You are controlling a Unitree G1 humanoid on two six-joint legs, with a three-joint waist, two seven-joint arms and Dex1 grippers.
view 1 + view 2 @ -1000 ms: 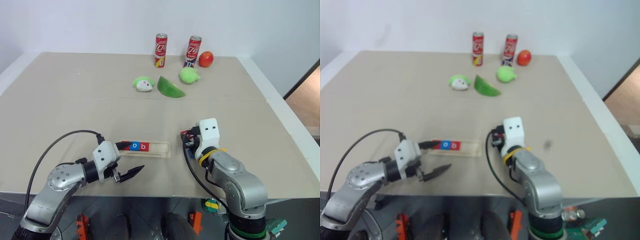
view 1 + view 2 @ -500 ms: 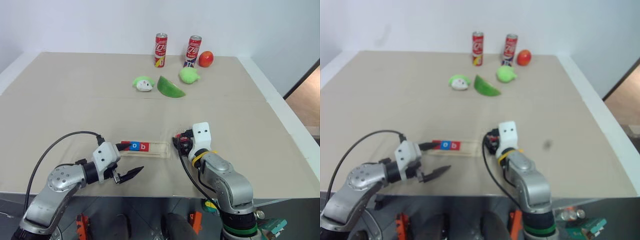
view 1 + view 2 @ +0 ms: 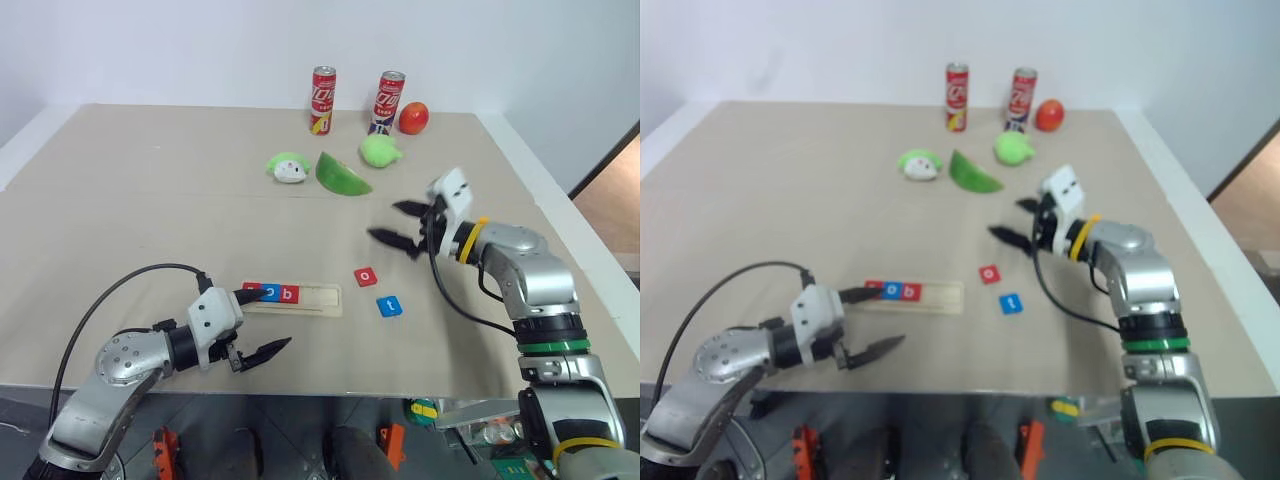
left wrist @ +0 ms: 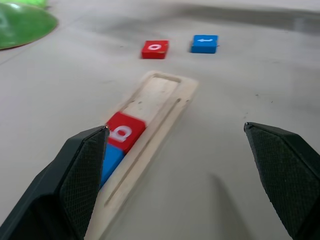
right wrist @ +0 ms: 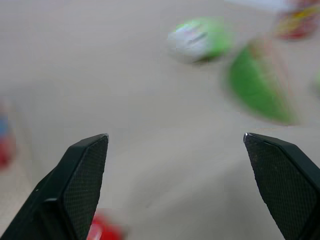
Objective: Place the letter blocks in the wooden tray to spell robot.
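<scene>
The letter blocks are split into two camps here: three sit in the wooden tray (image 3: 293,298) at its left end, a red one largely hidden behind a black fingertip, then a blue o (image 3: 269,293), then a red b (image 3: 288,294), all packed side by side. The rest of the groove, toward the right, lies bare. Out on the table (image 3: 150,220), just right of the tray, a red o (image 3: 366,276) lies flat, and a blue t (image 3: 390,306) lies near it, a touch closer to the front edge, the two apart from each other and touching nothing.

The left end effector (image 3: 258,323) hovers low at the tray's left end, fingers spread wide, one tip over the tray's corner, the other off the front of it, gripping nothing. The right end effector (image 3: 400,225) hangs above the table behind the two loose blocks, its fingers wide apart too, empty, pointing toward the left.

Across the back of the table: two red cans (image 3: 322,100), a red round fruit (image 3: 413,118), a green round toy (image 3: 379,151), a green wedge (image 3: 340,175) and a small green-and-white toy (image 3: 288,167).
</scene>
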